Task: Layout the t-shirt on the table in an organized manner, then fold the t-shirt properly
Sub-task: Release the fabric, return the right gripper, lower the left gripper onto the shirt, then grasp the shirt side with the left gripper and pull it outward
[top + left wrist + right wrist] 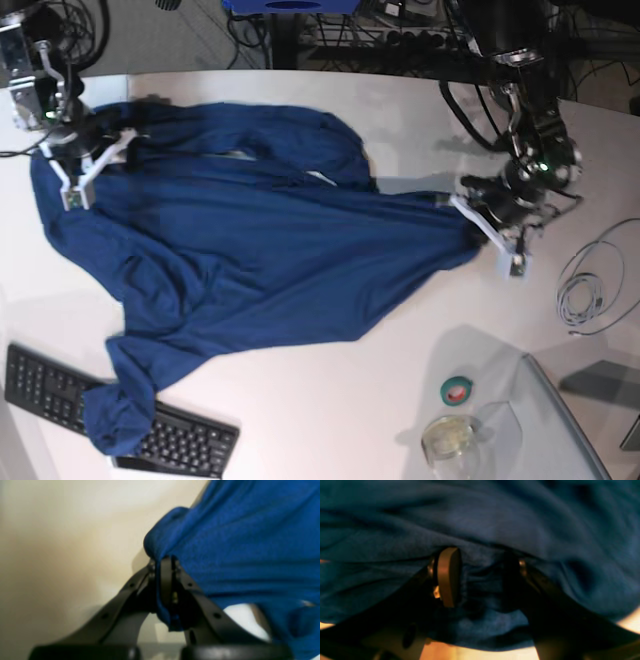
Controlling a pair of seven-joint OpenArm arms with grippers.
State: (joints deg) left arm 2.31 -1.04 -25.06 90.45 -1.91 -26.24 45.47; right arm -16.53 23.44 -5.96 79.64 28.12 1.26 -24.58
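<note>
Navy fabric, the t-shirt (250,250), is lying spread across the middle of the white counter (330,420), stretched between the two arms and still rumpled.

Left claw (478,212), on the base view's right: the left wrist view is showing its jaws pressed together on a bunched edge of the cloth (225,542). From this claw the garment is running off toward 9 o'clock in the base view, drawn to a narrow point at the grip.

Right claw (95,150), at the base view's upper left: the right wrist view is showing its pads (448,576) standing apart with gathered cloth (480,522) filling the gap between them. Whether they are pinching firmly cannot be told. From here the cloth is spreading toward 4 o'clock.

Long axis: it is running roughly from 10 o'clock to 3 o'clock between the two grips. A loose lobe is trailing toward 7 o'clock and is draping over the black keyboard (60,395).

Judgement: the laying-out stage is not finished. The coming move appears to turn on bringing the left claw in toward the right one and letting go of its edge. The trailing lobe lies nearer the right arm.
</note>
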